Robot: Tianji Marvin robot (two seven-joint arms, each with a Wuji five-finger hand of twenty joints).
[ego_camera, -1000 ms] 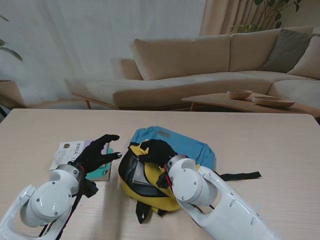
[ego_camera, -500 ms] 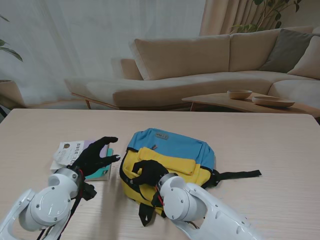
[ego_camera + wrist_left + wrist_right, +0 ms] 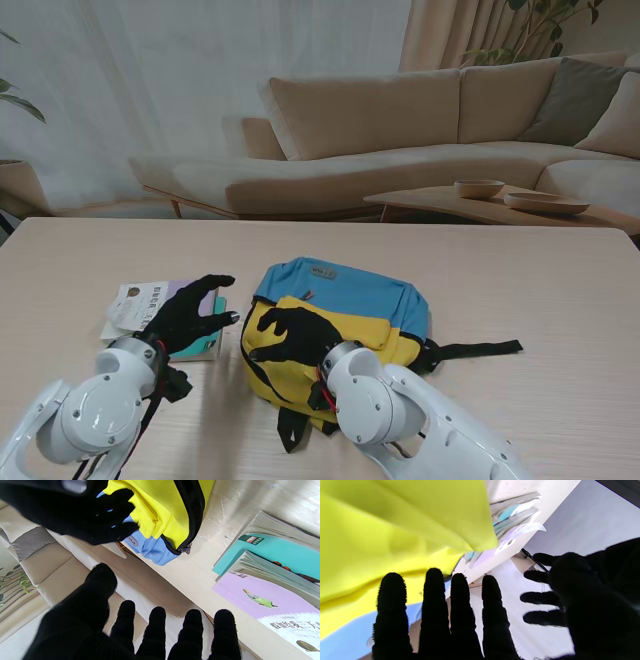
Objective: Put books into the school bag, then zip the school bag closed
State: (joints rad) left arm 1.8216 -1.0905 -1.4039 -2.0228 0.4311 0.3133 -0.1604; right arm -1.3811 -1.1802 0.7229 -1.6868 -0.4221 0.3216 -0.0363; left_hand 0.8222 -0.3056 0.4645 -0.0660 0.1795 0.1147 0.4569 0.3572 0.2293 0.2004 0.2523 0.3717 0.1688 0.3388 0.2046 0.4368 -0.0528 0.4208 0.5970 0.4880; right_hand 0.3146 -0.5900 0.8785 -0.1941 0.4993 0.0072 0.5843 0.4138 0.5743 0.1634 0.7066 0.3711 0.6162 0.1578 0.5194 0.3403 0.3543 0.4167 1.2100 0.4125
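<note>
Hovering over yellow-and-blue school bag (image 3: 335, 315), right hand (image 3: 290, 335) spreading fingers, gripping nothing. Left hand (image 3: 185, 312) splaying empty left of bag, above books (image 3: 150, 305) lying on table (image 3: 520, 290).

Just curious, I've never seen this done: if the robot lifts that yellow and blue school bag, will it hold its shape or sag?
The school bag would probably sag: its yellow fabric folds and creases. It looks light, lying fairly flat. Its loose straps would likely dangle.
</note>
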